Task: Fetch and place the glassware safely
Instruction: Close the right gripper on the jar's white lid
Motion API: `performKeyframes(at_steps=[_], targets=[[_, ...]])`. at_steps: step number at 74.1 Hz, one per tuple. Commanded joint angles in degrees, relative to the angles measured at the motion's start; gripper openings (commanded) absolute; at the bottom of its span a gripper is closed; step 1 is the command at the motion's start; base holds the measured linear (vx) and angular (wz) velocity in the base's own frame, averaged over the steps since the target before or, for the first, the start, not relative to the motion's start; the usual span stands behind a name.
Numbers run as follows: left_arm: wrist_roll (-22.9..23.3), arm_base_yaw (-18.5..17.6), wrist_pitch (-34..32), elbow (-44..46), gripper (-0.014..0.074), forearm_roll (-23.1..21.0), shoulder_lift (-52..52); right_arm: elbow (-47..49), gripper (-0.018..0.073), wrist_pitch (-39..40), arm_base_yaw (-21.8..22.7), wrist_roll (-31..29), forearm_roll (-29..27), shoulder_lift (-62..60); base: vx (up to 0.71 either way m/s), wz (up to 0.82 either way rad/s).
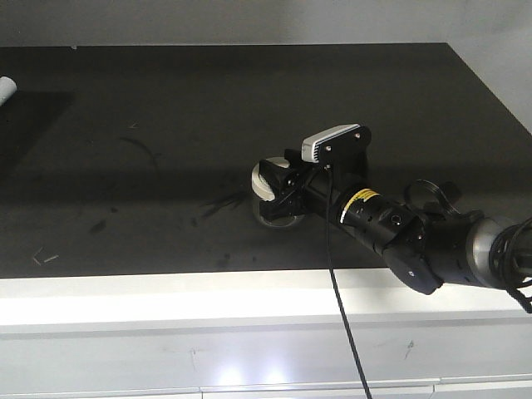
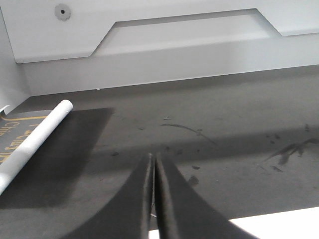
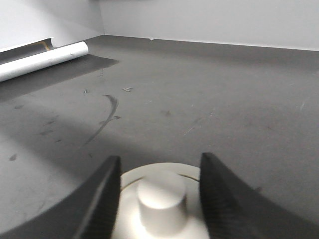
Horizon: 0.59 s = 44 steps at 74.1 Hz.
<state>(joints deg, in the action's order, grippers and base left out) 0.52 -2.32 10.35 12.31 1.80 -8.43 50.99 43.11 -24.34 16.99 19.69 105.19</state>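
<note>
Exterior front-facing view pretty much settles it: the jar [image 1: 266, 187] is out in the middle of the dark tabletop [image 1: 150, 116], a bit right of centre, and your right gripper [image 1: 278, 198] is right on it. That arm reaches in low from the right-hand side, nearly flat to the surface.

From the right wrist view you're looking down the fingers at the cream lid [image 3: 159, 204], knob [image 3: 160, 196] dead centre between them. Both fingers [image 3: 99, 199] sit hard against the lid's rim on opposite sides, so to me the right gripper [image 3: 159, 162] reads as clamped on the jar across its width. The knob axis points up towards the wrist camera, with the fingers straddling it, not lined up along it.

What I can't tell is whether the glass base is on the table or just off it, or whether the jar is perfectly upright; in the front view the lid looks slightly tipped.

Your left gripper [image 2: 153, 167] has its fingers pressed together with nothing in them, held back at the table's near edge, well away from the white tube [image 2: 35, 134]. The left arm doesn't show in the front view at all, so the right arm is clearly the nearer one. I'd guess any carry is the right arm's job, and keeping that knob axis vertical is what matters.
</note>
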Motion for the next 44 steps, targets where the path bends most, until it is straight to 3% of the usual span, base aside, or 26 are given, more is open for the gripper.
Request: performKeyframes(at_steps=[1, 23, 44], targets=[[0.1, -0.3, -4.4, 1.5, -0.0007, -0.4, -0.7, 1.1, 0.0258, 0.3, 0.0, 0.2, 0.5, -1.2, 0.00, 0.00], [0.1, -0.3, -4.4, 1.5, -0.0007, -0.4, -0.7, 1.1, -0.0015, -2.8, 0.0, 0.2, 1.8, -2.7, 0.00, 0.00], [0.1, -0.3, -4.4, 1.5, -0.0007, -0.4, -0.7, 0.9, -0.0003, -7.1, 0.1, 0.2, 0.8, -8.9, 0.00, 0.00]])
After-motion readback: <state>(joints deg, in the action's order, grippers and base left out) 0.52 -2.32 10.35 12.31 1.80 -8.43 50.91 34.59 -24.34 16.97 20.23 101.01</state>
